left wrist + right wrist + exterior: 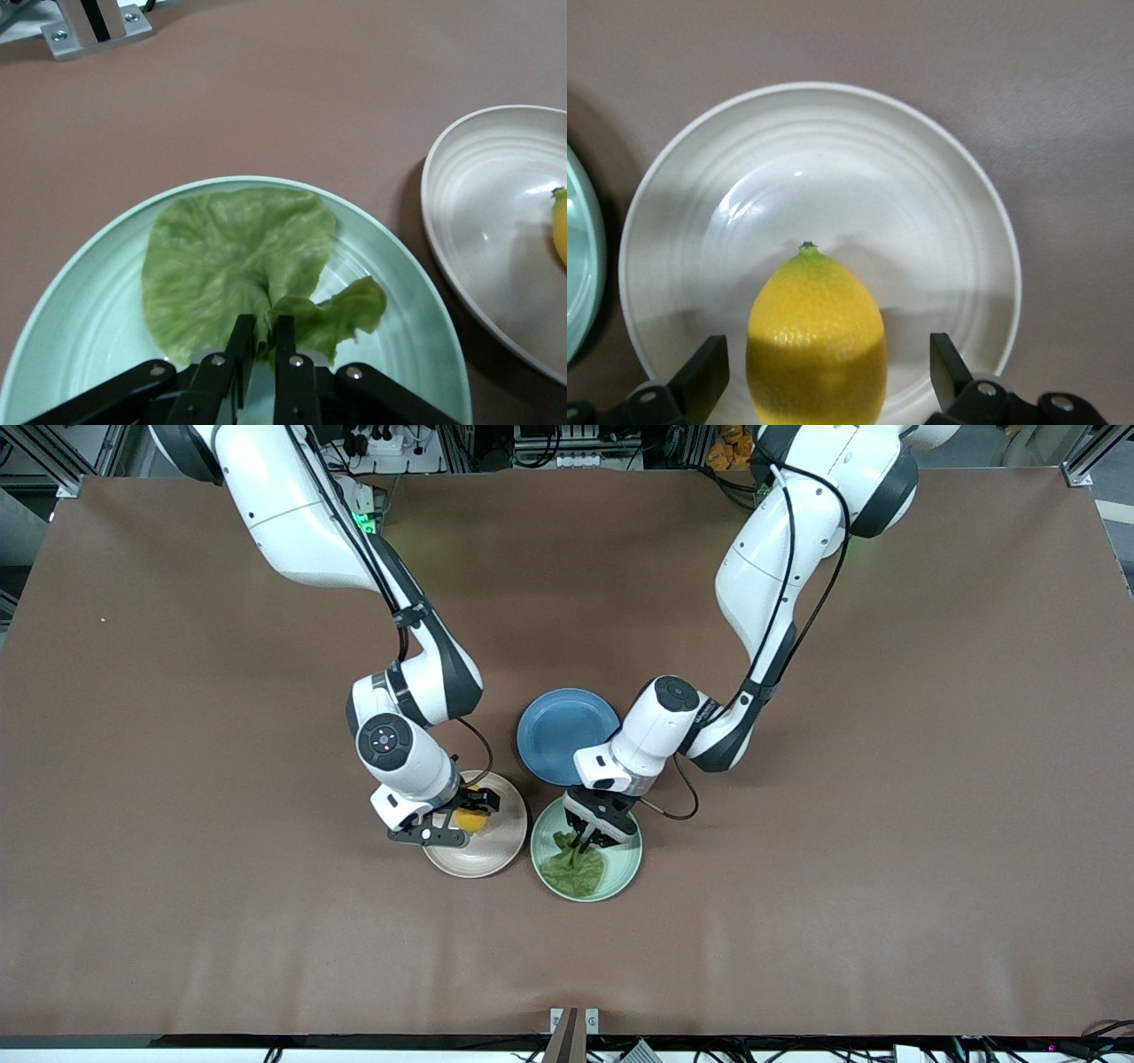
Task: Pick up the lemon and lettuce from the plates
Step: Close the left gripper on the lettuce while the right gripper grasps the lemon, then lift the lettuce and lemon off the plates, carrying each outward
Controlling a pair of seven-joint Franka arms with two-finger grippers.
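Observation:
The yellow lemon (470, 821) lies on the beige-pink plate (498, 852). My right gripper (464, 818) is down at that plate, open, with a finger on each side of the lemon (817, 341) and a gap on both sides. The green lettuce (577, 872) lies on the mint green plate (626, 864). My left gripper (586, 840) is down on it, still closing on a raised fold of the leaf (230, 257) near its edge. The rest of the leaf rests on the mint plate (89, 292).
An empty blue plate (567, 731) lies just farther from the front camera than the two plates, partly under my left wrist. The two plates nearly touch. The brown tabletop (797, 921) spreads around them.

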